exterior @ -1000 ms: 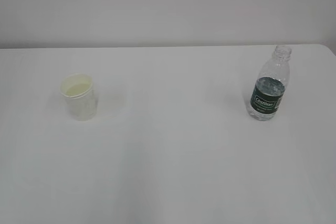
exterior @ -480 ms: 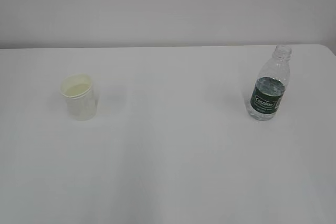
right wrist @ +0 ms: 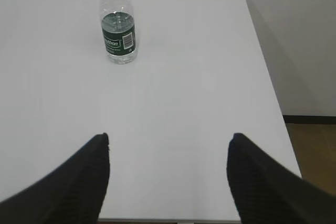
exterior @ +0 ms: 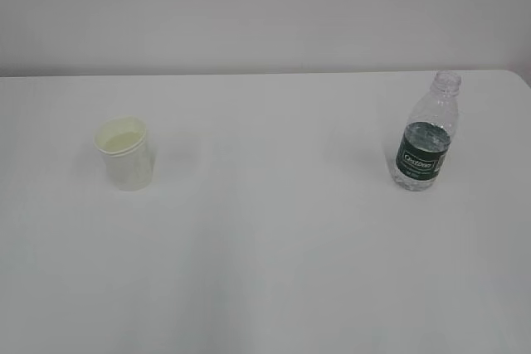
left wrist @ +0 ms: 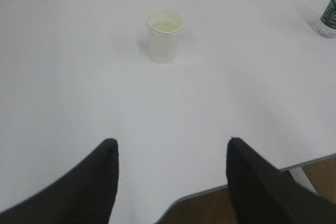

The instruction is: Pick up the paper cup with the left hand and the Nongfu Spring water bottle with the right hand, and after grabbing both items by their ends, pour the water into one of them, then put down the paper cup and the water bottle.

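The white paper cup (exterior: 125, 153) stands upright on the left of the white table (exterior: 274, 230), and in the left wrist view the paper cup (left wrist: 164, 35) is far ahead of my left gripper (left wrist: 171, 145), which is open and empty near the table's front edge. The Nongfu Spring water bottle (exterior: 424, 133), clear with a dark green label and no cap, stands upright at the right. Seen from the right wrist, the bottle (right wrist: 118, 24) is well ahead and left of my open, empty right gripper (right wrist: 169, 141). Neither arm shows in the exterior view.
The table's right edge (right wrist: 273, 93) drops to a wooden floor (right wrist: 315, 150) beside a pale wall. Its front edge (left wrist: 247, 179) lies just under the left gripper. The bottle's base (left wrist: 328, 19) shows at the far right of the left wrist view.
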